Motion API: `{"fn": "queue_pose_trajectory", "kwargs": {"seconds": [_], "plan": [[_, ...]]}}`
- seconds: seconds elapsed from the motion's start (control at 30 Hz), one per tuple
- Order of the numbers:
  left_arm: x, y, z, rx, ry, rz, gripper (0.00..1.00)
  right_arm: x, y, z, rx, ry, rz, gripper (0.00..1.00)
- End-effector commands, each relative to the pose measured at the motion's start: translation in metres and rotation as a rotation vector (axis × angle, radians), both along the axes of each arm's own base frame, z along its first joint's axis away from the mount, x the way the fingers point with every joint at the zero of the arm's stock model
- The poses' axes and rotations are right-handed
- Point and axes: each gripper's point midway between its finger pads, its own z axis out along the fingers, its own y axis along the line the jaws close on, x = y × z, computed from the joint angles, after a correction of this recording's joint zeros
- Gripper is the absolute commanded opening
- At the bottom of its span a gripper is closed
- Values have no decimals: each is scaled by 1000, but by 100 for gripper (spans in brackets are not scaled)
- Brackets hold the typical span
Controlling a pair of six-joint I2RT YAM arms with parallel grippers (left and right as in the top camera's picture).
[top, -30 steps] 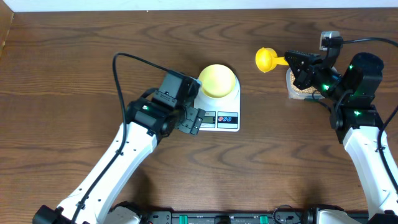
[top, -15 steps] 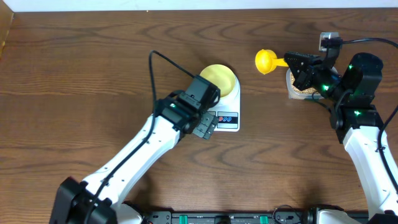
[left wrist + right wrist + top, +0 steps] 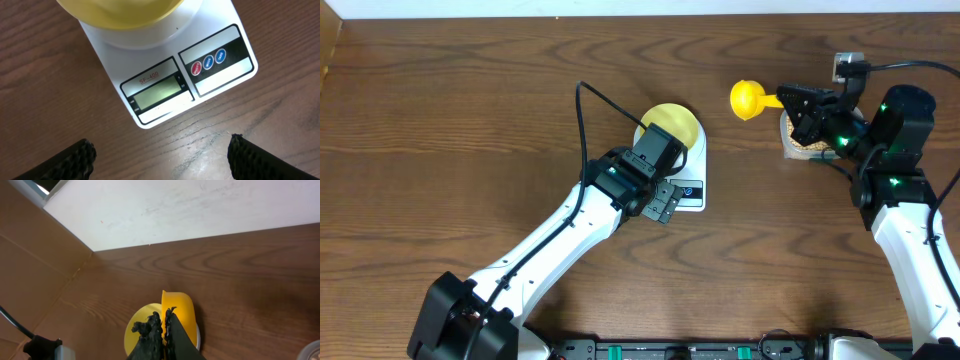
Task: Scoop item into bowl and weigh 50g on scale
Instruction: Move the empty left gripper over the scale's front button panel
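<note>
My left end effector has its fingers wide apart, holding nothing — it has just slid in over the front of the scale, by the buttons. The bowl sits on the scale. My right end effector stays shut on the yellow scoop, up near the tub of beans. I think a button press is next.

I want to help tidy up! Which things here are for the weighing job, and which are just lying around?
For the job: the scale; the pale-yellow bowl on it; the yellow scoop in the right fingers; the beans in the clear tub.

Just lying around: nothing that I can see on the wooden table.
</note>
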Motion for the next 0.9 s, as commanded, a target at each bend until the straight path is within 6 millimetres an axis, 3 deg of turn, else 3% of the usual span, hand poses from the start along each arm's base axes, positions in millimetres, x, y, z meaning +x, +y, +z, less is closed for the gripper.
{"fn": "queue_pose_trajectory", "kwargs": {"seconds": [0.0, 0.13, 0.33, 0.7, 0.87], "plan": [[5, -1, 1, -3, -14, 19, 86, 0, -2, 18, -11, -47, 6, 1], [10, -2, 2, -39, -21, 109, 87, -1, -1, 16, -16, -39, 8, 1], [19, 21, -2, 13, -68, 315, 87, 0, -2, 15, -16, -36, 4, 1], [17, 23, -6, 29, -61, 320, 86, 0, -2, 15, -16, -36, 4, 1], [17, 23, -18, 53, -36, 323, 87, 0, -2, 15, -16, -35, 4, 1]]}}
